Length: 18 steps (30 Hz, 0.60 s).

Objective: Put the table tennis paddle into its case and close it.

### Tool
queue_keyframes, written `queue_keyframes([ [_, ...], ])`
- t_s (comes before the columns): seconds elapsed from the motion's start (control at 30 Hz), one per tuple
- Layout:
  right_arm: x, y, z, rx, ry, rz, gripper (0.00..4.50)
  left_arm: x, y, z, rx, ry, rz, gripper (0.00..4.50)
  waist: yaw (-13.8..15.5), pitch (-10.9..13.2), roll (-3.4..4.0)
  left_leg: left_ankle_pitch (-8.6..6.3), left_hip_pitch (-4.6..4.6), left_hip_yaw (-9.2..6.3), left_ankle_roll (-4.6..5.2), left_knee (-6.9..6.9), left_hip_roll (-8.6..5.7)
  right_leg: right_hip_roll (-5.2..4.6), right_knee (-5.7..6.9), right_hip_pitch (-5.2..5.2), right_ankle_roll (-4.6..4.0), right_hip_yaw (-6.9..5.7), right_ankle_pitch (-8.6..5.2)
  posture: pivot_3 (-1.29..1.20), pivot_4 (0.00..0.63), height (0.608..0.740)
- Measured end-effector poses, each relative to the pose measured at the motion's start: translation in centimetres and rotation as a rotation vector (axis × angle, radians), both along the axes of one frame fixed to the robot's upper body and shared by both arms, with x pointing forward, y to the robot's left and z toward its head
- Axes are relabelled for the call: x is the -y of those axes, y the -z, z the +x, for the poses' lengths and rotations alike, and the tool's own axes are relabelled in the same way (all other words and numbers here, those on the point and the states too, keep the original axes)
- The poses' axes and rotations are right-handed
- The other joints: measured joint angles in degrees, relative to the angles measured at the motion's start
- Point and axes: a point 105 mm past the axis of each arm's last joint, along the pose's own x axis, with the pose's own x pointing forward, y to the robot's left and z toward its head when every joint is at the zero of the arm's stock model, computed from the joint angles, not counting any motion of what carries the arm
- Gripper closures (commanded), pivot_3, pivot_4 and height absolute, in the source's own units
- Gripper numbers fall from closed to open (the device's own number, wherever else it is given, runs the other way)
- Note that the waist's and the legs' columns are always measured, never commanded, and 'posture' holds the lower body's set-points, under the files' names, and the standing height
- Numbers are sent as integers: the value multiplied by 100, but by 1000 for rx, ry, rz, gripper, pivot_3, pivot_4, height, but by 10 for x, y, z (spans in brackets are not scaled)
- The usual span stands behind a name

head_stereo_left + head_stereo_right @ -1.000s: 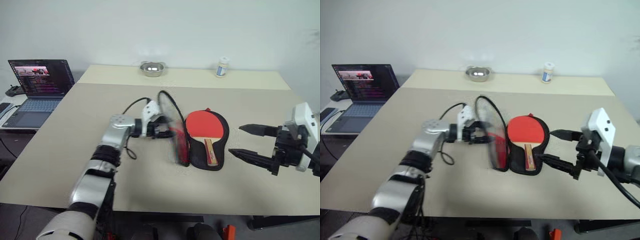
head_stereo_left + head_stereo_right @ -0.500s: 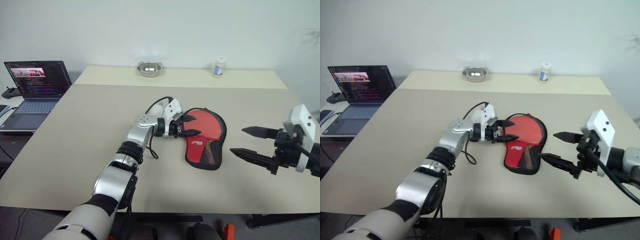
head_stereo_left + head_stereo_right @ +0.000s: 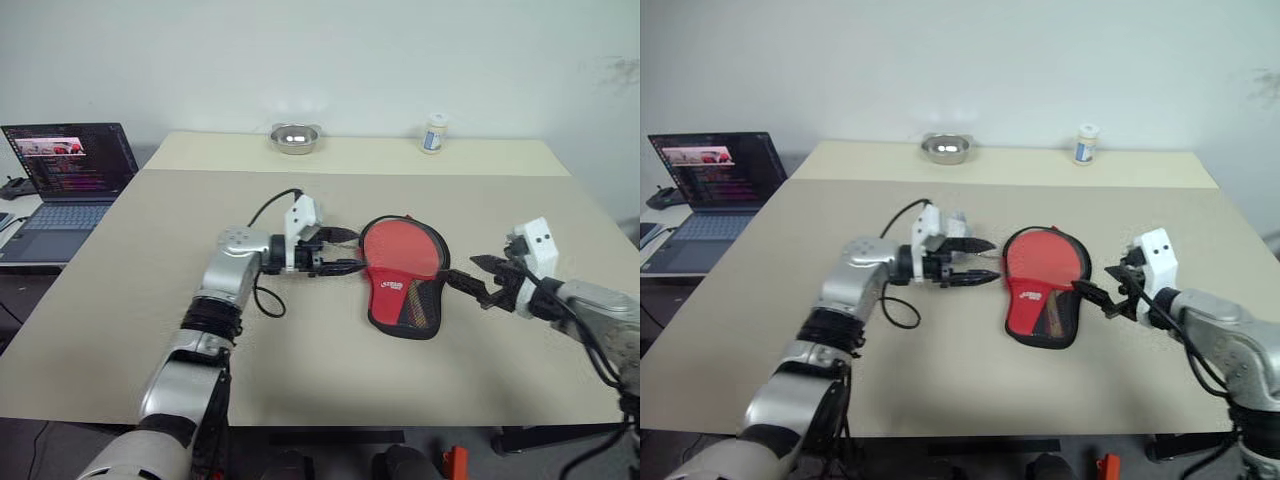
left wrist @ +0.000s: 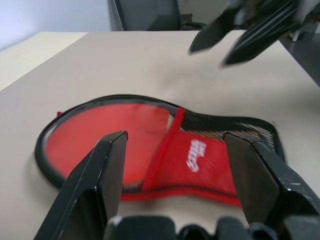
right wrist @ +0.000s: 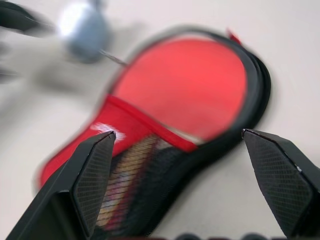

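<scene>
Red and black, the case [image 3: 403, 283] lies flat mid-table, flap folded over, long axis running near to far, round end far; left gripper [image 3: 342, 265] just off its left edge, fingers spread, empty; right gripper [image 3: 473, 281] beside the right rim, equally near, spread wide; paddle handle [image 5: 131, 175] dimly visible through mesh; zip hard to make out.

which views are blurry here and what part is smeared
Right wrist view: the case and the left hand are smeared. Left wrist view: the right hand is streaked and the case soft. Both eye views are sharp.
</scene>
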Motion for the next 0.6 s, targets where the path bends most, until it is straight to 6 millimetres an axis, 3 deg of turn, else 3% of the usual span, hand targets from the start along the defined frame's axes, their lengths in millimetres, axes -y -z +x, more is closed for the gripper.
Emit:
queue_keyframes([
  [0.07, -4, 17, 7, -48, 17, 2, 39, -10, -1, -8, -4, 3, 19, 1164, 8, -1, 2, 0, 0, 0, 0, -1, 0, 0, 0, 0, 0, 0, 0, 0, 150, 740],
  [0.33, -4, 41, 25, -99, 63, -21, 39, -12, -4, -19, -22, -14, 24, 1164, 55, -1, 2, 0, -2, 3, 1, 4, -12, -13, -1, 3, 0, -1, 0, 0, 150, 740],
  [0.6, 4, 46, 29, -101, 83, -60, 39, -11, -5, -20, -22, -30, 23, 1164, 41, -1, 2, 0, 2, 3, 1, 2, -4, -5, 2, 3, -1, 0, 1, 0, 150, 740],
])
